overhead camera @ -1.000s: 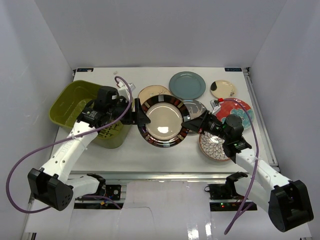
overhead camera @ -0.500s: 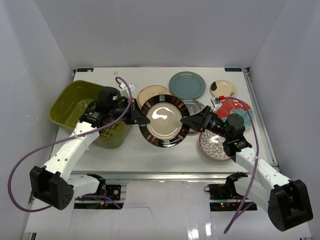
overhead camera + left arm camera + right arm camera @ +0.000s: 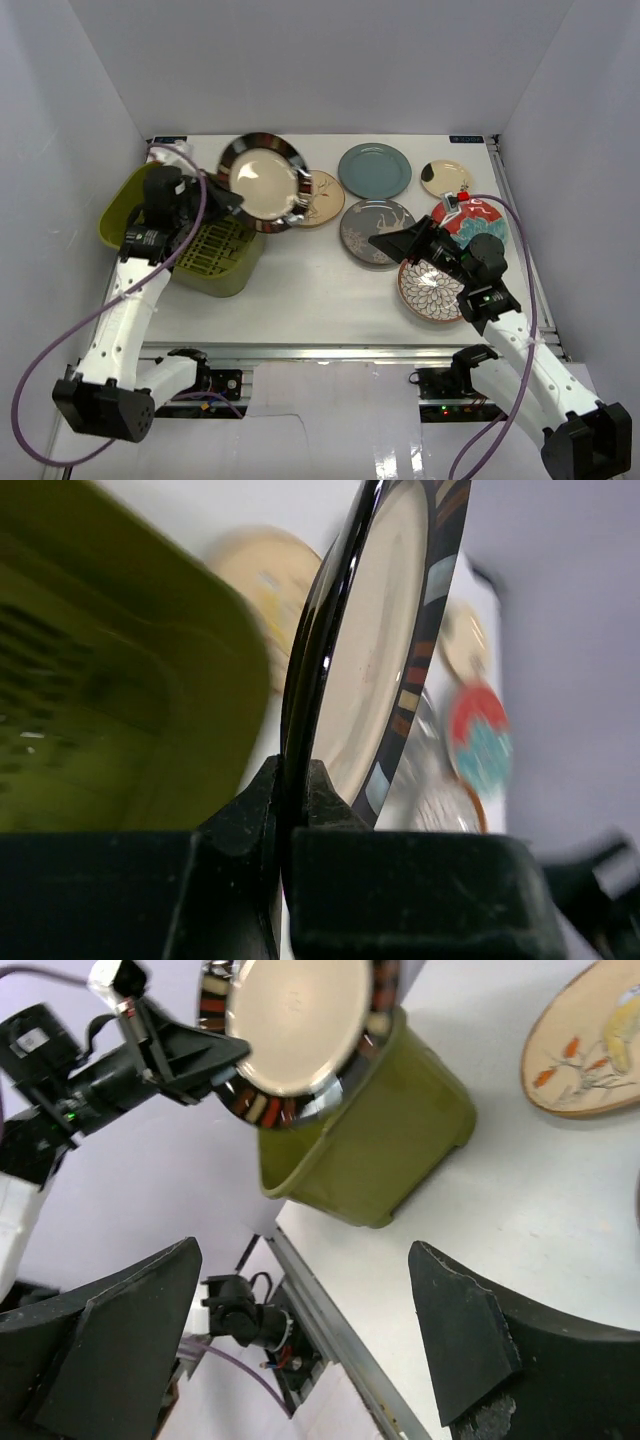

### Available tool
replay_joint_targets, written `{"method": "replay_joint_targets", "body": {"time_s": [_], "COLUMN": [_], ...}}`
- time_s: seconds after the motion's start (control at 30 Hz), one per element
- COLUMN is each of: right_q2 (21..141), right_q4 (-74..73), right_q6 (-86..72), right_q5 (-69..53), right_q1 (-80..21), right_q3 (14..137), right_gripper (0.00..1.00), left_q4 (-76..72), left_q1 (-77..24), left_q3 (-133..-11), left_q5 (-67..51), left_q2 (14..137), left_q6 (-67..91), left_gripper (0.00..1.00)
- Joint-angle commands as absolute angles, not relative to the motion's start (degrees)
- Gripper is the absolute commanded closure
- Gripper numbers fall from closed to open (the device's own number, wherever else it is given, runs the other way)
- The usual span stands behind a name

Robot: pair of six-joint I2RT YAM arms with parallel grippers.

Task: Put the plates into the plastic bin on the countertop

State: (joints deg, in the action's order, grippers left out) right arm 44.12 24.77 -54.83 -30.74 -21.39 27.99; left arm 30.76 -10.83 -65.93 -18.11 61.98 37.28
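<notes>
My left gripper is shut on the rim of the black-rimmed tan plate, holding it tilted in the air above the right edge of the olive-green plastic bin. In the left wrist view the jaws pinch the plate edge-on, with the bin to the left. My right gripper stands open and holds nothing, above the antler plate. Its wrist view looks across at the held plate and the bin.
On the white countertop lie the bird plate, the grey-blue plate, the cream plate with a dark patch, the red plate and the petal plate. The purple cables loop beside both arms.
The left gripper shut on the black-rimmed plate and carried it up and left toward the bin. The right gripper let the plate go, opened and rose a little.
</notes>
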Motion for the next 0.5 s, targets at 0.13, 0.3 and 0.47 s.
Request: {"method": "replay_joint_targets", "body": {"time_s": [0.13,0.3,0.47], "right_q2": [39.7,40.2,40.7], "right_q4": [10.6,8.6,8.4], "right_q6": [-43.6,-41.7,-41.7], "right_q5": [-22.8,-22.9,-23.5], "right_q1": [-21.3,-21.3,-21.3], "right_q3": [32.0,32.0,31.0], "right_gripper": [0.10,0.10,0.10], "left_q4": [24.9,27.7,29.8], "left_q1": [-5.0,-4.3,-3.7], "left_q3": [-64.0,-64.3,-61.4], "left_q5": [14.6,22.0,23.6], "left_q2": [50.8,52.7,52.9], "left_q6": [37.4,35.0,35.3], "left_gripper": [1.00,1.00,1.00]}}
